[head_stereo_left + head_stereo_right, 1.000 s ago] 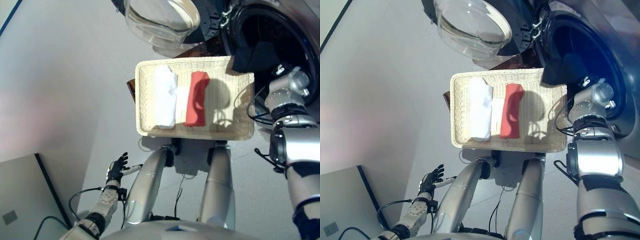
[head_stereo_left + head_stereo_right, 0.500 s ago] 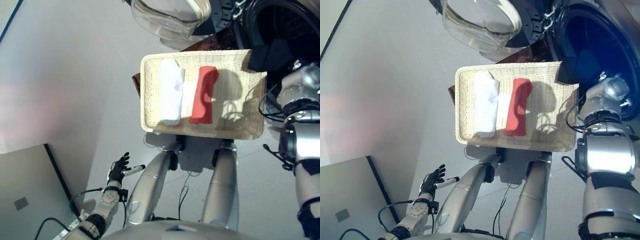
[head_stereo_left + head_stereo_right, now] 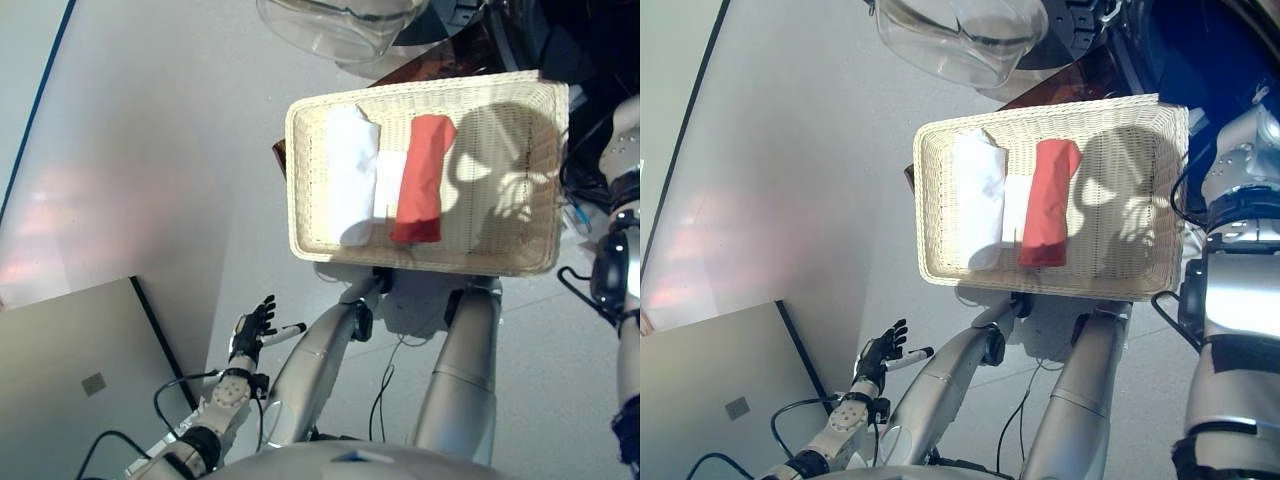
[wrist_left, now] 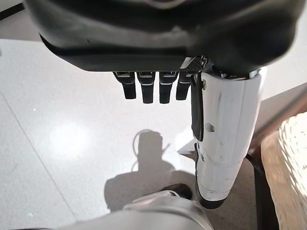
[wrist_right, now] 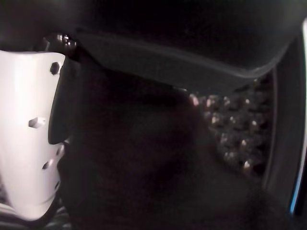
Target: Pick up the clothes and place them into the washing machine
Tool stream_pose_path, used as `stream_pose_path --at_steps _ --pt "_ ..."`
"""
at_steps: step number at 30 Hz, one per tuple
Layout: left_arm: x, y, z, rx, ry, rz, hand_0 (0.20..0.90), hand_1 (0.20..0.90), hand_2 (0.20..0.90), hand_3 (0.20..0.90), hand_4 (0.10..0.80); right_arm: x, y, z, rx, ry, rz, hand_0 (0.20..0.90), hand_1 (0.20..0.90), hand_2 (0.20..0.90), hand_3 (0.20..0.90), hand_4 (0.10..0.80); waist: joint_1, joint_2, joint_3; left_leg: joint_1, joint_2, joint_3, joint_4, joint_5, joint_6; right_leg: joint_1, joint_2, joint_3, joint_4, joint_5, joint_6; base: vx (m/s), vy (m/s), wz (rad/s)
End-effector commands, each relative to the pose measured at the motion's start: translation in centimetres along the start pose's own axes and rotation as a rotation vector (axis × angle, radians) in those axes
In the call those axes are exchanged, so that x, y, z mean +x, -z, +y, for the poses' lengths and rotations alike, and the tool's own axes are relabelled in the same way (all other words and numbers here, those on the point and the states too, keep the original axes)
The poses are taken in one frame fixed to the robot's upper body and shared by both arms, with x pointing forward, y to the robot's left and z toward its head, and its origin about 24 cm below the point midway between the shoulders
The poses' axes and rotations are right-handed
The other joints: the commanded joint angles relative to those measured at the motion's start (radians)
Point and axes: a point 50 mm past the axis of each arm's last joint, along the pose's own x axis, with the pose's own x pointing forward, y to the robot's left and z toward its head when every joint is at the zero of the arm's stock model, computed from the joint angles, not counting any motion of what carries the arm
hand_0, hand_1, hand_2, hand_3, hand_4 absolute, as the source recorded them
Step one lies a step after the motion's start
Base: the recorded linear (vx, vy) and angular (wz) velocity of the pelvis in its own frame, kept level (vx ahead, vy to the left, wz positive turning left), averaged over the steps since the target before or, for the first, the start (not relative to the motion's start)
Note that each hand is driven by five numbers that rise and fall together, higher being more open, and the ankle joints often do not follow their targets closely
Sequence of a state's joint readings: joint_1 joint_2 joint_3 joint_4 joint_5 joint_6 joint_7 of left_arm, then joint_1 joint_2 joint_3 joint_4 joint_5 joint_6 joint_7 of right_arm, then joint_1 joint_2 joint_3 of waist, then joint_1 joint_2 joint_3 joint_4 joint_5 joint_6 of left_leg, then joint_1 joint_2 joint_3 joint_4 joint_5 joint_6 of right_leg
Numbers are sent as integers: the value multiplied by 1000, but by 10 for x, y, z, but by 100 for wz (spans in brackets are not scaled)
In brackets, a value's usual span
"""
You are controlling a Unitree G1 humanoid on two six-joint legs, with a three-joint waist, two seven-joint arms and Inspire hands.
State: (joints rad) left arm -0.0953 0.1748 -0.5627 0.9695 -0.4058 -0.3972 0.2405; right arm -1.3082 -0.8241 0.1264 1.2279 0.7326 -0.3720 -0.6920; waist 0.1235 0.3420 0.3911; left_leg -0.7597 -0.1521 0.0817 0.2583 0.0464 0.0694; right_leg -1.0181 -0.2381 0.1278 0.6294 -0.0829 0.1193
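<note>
A wicker basket (image 3: 540,180) stands in front of me with a folded white cloth (image 3: 350,175) and a rolled red cloth (image 3: 420,180) side by side in it. My right arm reaches past the basket's right end to the washing machine drum (image 3: 1200,40). In the right wrist view my right hand (image 5: 29,139) shows its white thumb against a dark cloth (image 5: 144,167), which it holds before the drum's perforated wall (image 5: 230,129). My left hand (image 3: 255,325) hangs low at my left side, open and holding nothing.
The machine's round glass door (image 3: 340,20) stands open above the basket's far left corner. A brown stand (image 3: 440,70) shows behind the basket. A grey panel (image 3: 70,390) lies on the floor at the lower left.
The camera has shifted, so the basket sits higher and further right in view. My right arm has gone deeper toward the drum, its hand out of the eye views. The left hand stays idle.
</note>
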Motion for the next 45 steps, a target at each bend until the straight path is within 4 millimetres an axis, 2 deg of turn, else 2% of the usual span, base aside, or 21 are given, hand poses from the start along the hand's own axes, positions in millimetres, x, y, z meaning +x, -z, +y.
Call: stream_pose_path --at_steps 1,5,7,8,10,12,13,15,16,18,19,20,21,22,24,30,36,42,43,44,45 --pt "-13 26 27 -23 -125 92 900 900 900 900 800 -2 -47 23 77 -140 -221 900 900 900 900 800 -15 13 -59 -65 38 -24 77 -43 -90 79 56 -44 -29 -26 -80 34 7 -2" --pt "-11 25 27 -17 -128 95 900 900 900 900 800 -4 -27 20 56 -157 -150 900 900 900 900 800 -14 9 -66 -52 39 -22 65 -41 -90 96 57 -48 -43 -17 -77 0 0 0" --pt "-10 25 26 -7 -114 100 900 900 900 900 800 -3 -3 11 10 -152 -52 900 900 900 900 800 -8 9 -72 -32 40 -25 49 -35 -94 120 54 -57 -61 -10 -74 0 0 0" --pt "-10 25 26 -7 -114 100 900 900 900 900 800 -3 -3 11 10 -152 -52 900 900 900 900 800 -8 9 -72 -32 40 -25 49 -35 -94 120 54 -57 -61 -10 -74 11 1 -4" --pt "-9 25 25 6 -100 109 900 900 900 900 800 -6 17 4 -39 -151 28 900 900 900 900 800 -6 14 -65 -19 49 -18 19 6 -90 137 55 -74 -94 31 -76 -110 12 -7" --pt "-9 25 24 9 -95 114 900 900 900 900 800 -8 26 1 -64 -157 55 900 900 900 900 800 -1 11 -75 -3 45 -32 17 -17 -96 159 56 -69 -101 6 -70 -1 0 -3" --pt "-9 26 25 10 -96 117 900 900 900 900 800 -19 45 2 -80 -184 111 900 900 900 900 800 1 13 -65 -5 51 -24 14 14 -91 163 57 -88 -110 35 -76 -6 -25 5" --pt "-8 26 26 15 -98 122 900 900 900 900 800 -24 56 -2 -96 -194 145 900 900 900 900 800 2 11 -63 1 52 -28 13 14 -91 172 59 -91 -112 35 -76 -5 -32 9" --pt "-9 28 26 30 -89 134 900 900 900 900 800 -34 77 -7 -123 -214 215 900 900 900 900 800 9 4 -70 20 47 -44 18 -13 -97 198 59 -89 -108 5 -72 109 -52 -1" --pt "-8 28 28 39 -91 137 900 900 900 900 800 -38 84 -9 -140 -222 241 900 900 900 900 800 10 5 -63 15 52 -37 18 15 -91 197 60 -103 -113 33 -78 -3 -46 0" --pt "-9 30 30 44 -93 144 900 900 900 900 800 -54 102 -6 -153 -256 298 900 900 900 900 800 14 -9 -68 40 49 -55 15 -10 -97 230 57 -106 -118 6 -71 -119 -40 8" --pt "-8 28 31 51 -92 143 900 900 900 900 800 -60 111 -9 -158 -265 328 900 900 900 900 800 15 -9 -59 33 56 -46 12 21 -92 229 58 -120 -130 40 -76 104 -67 8" --pt "-8 28 31 51 -91 144 900 900 900 900 800 -60 111 -9 -159 -264 328 900 900 900 900 800 15 -13 -66 44 50 -57 14 -9 -97 238 57 -111 -124 8 -70 -117 -47 8" --pt "-8 30 33 58 -96 152 900 900 900 900 800 -79 128 -7 -176 -313 384 900 900 900 900 800 24 -18 -59 42 59 -52 10 23 -92 248 59 -132 -140 41 -75 2 -63 11" --pt "-10 32 37 62 -104 161 900 900 900 900 800 -101 145 -6 -192 -365 436 900 900 900 900 800 26 -34 -57 56 62 -62 12 24 -91 275 63 -146 -149 42 -76 -48 -66 11" --pt "-11 35 44 82 -123 179 900 900 900 900 800 -137 178 -18 -245 -426 556 900 900 900 900 800 45 -76 -55 88 66 -91 18 22 -89 346 60 -184 -175 41 -75 21 -67 9" --pt "-13 39 49 111 -123 202 900 900 900 900 800 -179 209 -43 -315 -478 672 900 900 900 900 800 74 -157 -57 153 77 -133 17 17 -89 457 57 -249 -224 47 -70 50 -80 22" --pt "-18 48 58 126 -153 251 900 900 900 900 800 -214 236 -90 -425 -512 777 900 900 900 900 800 86 -252 -78 234 90 -169 -8 12 -92 574 59 -301 -301 62 -59 63 -49 14" --pt "-18 48 58 126 -154 251 900 900 900 900 800 -215 236 -90 -425 -512 778 900 900 900 900 800 86 -252 -77 236 90 -170 -9 13 -92 576 59 -302 -302 62 -59 43 -38 10" --pt "-19 50 60 132 -162 266 900 900 900 900 800 -222 241 -103 -447 -512 804 900 900 900 900 800 85 -274 -83 256 93 -174 -21 13 -94 602 63 -310 -321 66 -57 70 -77 5" --pt "-20 52 65 136 -183 289 900 900 900 900 800 -234 248 -129 -484 -492 856 900 900 900 900 800 85 -311 -96 281 97 -183 -35 12 -96 639 65 -324 -352 75 -52 85 -82 5"
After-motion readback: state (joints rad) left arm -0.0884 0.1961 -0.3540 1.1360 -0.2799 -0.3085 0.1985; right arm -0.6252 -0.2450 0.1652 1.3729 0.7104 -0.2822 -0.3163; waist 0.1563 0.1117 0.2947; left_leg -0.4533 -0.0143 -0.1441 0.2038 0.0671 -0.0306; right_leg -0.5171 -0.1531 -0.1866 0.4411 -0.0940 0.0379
